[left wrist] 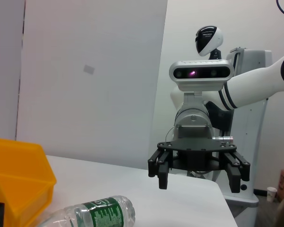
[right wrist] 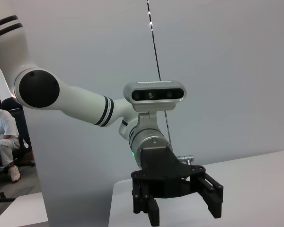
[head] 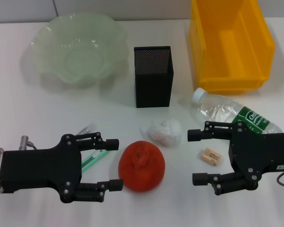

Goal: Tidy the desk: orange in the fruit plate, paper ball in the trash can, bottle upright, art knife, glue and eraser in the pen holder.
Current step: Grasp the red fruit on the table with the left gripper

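Matt white desk [head: 19,109] underneath it all. The orange [head: 141,165] shows a rough, dimpled peel, dull rather than shiny. Crumpled white paper ball [head: 164,131], creased all over. The bottle [head: 234,115] is clear glossy plastic with a green label. Black metal mesh on the pen holder [head: 154,75], finely perforated. Frosted, translucent pale-green fruit plate [head: 78,47], and a smooth, shiny yellow plastic bin [head: 229,42].

Desk layout around the pen holder [head: 154,75]

Fruit plate [head: 78,47] left, bin [head: 229,45] right; orange [head: 142,165], paper ball [head: 164,131], bottle [head: 234,113], probably eraser [head: 210,156], in front.
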Available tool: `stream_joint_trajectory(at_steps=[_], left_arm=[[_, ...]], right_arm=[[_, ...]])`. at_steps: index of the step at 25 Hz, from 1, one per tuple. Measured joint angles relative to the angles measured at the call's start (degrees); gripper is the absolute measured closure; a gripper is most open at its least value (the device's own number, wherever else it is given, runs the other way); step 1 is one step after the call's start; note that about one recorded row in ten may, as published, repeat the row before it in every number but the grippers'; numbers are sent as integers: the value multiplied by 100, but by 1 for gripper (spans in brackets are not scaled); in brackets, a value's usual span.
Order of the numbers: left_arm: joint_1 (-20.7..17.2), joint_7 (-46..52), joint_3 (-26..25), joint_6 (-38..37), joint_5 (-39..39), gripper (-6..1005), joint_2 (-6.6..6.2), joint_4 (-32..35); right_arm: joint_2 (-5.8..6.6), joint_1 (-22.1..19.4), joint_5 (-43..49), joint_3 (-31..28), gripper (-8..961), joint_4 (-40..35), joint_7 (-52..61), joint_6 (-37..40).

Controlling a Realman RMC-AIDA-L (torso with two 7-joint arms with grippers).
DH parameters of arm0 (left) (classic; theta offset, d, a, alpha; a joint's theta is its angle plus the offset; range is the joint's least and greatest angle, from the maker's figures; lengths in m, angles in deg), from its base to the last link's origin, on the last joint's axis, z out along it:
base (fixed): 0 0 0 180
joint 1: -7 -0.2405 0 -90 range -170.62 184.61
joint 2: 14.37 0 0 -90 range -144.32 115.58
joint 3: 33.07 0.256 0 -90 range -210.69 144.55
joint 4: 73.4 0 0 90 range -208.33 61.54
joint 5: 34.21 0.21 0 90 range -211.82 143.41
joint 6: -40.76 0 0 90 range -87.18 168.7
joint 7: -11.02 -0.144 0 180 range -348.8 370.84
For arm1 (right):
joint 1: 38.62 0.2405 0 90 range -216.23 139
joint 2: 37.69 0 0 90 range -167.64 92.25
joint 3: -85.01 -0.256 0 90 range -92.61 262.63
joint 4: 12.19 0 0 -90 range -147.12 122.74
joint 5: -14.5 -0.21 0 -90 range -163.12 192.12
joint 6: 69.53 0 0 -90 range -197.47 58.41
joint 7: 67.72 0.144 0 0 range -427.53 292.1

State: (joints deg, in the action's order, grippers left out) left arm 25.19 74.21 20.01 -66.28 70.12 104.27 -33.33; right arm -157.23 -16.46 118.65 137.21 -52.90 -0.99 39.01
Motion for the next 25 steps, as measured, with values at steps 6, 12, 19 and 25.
stream_joint_trajectory(at_steps=[6, 12, 19, 25], left_arm=[[0, 0, 0, 0, 0, 227, 2, 0], [5, 0, 0, 0, 0, 236, 2, 2], [31, 0, 9, -1, -242, 246, -2, -15], [145, 52, 44, 6, -334, 255, -2, -52]], right_arm=[[0, 0, 0, 0, 120, 2, -2, 0], [0, 1, 0, 0, 120, 18, -4, -7], [7, -13, 0, -42, 120, 150, -148, -9], [25, -186, 0, -182, 120, 290, -390, 19]])
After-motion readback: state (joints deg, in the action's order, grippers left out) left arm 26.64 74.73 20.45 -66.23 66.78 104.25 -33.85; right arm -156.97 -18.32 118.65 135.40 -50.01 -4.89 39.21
